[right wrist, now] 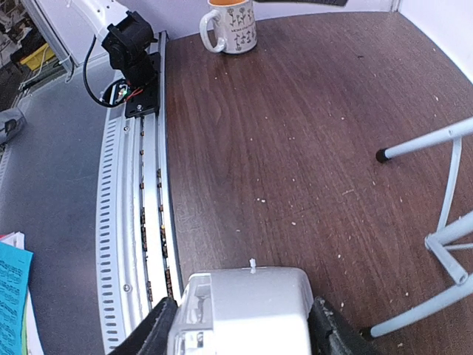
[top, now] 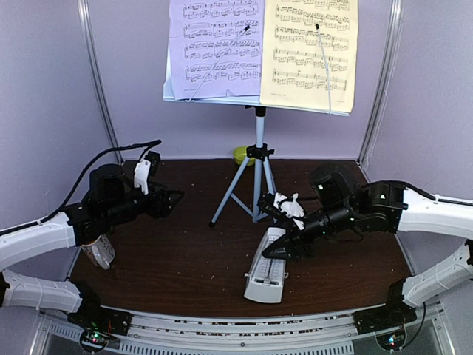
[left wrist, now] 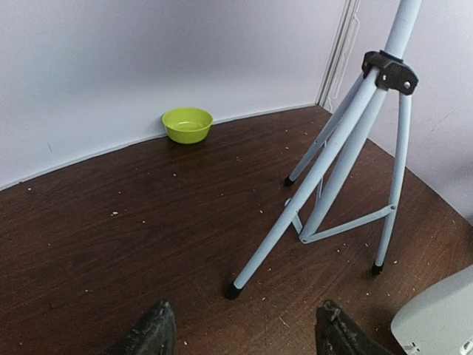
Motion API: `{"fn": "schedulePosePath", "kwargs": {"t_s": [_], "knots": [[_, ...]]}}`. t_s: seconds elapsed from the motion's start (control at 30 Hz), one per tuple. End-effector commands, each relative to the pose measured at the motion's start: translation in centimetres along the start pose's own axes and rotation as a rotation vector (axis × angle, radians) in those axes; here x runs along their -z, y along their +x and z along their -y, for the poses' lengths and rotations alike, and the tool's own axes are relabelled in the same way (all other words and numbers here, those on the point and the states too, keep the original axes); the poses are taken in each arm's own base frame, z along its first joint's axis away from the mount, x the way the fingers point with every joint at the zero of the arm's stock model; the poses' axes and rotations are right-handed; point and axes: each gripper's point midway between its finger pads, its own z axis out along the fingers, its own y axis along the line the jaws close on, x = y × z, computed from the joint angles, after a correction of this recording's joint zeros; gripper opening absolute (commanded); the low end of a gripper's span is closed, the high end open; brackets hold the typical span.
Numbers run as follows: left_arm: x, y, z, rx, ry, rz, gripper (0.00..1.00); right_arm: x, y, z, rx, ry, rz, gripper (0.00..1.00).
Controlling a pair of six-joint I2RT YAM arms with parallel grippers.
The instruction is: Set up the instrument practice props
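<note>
Twin arms: white shells, black joints.
Left arm (top: 37, 240) and right arm (top: 436, 211) show white link covers and black motor housings. Black cable (top: 126, 148) runs off the left wrist. Left claw (left wrist: 240, 333) and right claw (right wrist: 244, 329) have dark, matte fingers (left wrist: 151, 336).

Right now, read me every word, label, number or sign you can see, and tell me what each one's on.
No text here can be read.
On the lavender page: music staves only, too small to read.
On the yellow page: the same.
On the mug: flower drawings, no words.
On the metronome: no label showing.
On the blue sheet: print too small to read.
</note>
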Motion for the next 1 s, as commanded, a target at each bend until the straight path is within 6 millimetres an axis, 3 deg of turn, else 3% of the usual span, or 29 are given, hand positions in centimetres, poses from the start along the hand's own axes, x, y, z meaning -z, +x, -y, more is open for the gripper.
{"fn": "schedulePosePath", "kwargs": {"t_s": [0.0, 0.2, 0.5, 0.63, 0.83, 0.97], "knots": [[0.4, 0.1, 3.1, -0.046, 0.137, 0.081, 0.66, 0.5, -6.6, -2.0, 0.245, -0.097, 0.208, 0.3], [0.1, 4.6, 6.9, -0.16, 0.293, 0.046, 0.63, -2.3, -4.1, -2.1, 0.359, -0.155, 0.093, 0.28], [0.7, 12.0, 11.1, -0.386, 0.489, -0.028, 0.62, -2.7, -2.5, -2.8, 0.483, -0.164, 0.162, 0.22], [0.4, 14.1, 12.2, -0.467, 0.537, -0.027, 0.71, -2.8, -2.4, -3.3, 0.517, -0.165, 0.167, 0.19], [-1.0, 15.8, 14.3, -0.546, 0.589, -0.024, 0.94, -3.4, -1.7, -3.5, 0.56, -0.136, 0.124, 0.18], [-1.9, 16.6, 14.8, -0.582, 0.589, -0.005, 0.96, -3.7, -1.3, -3.7, 0.572, -0.127, 0.111, 0.18]]}}
